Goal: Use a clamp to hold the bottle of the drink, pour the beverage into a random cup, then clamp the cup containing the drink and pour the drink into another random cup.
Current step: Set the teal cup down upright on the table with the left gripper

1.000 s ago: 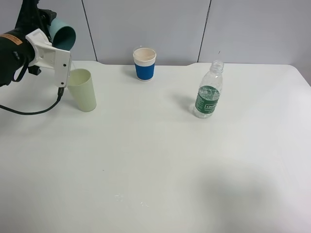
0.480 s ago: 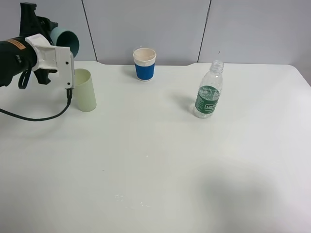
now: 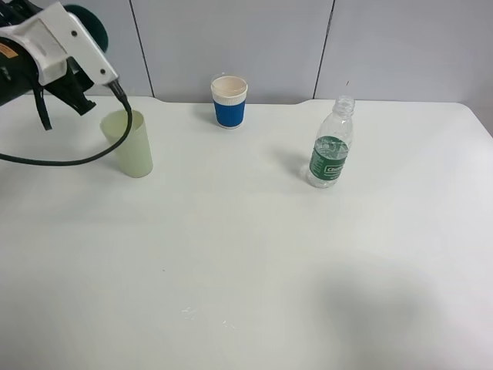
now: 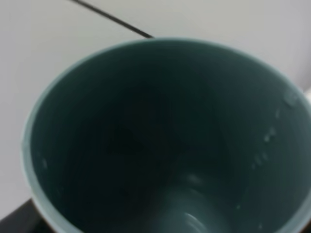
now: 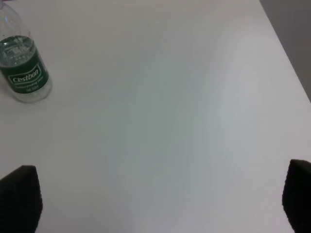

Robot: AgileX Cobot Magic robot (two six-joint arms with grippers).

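Teal cup (image 4: 165, 141) held clamped in left gripper, tipped above green cup (image 3: 129, 143); green cup may be knocked if lowered carelessly.

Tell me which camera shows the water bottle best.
The exterior high view: the whole water bottle stands upright, uncapped. The right wrist view shows it only from the shoulder down, cropped at the edge. The left wrist view misses it.

Teal cup (image 4: 165, 141) aloft; green cup (image 3: 129, 144), bottle (image 3: 331, 145) upright
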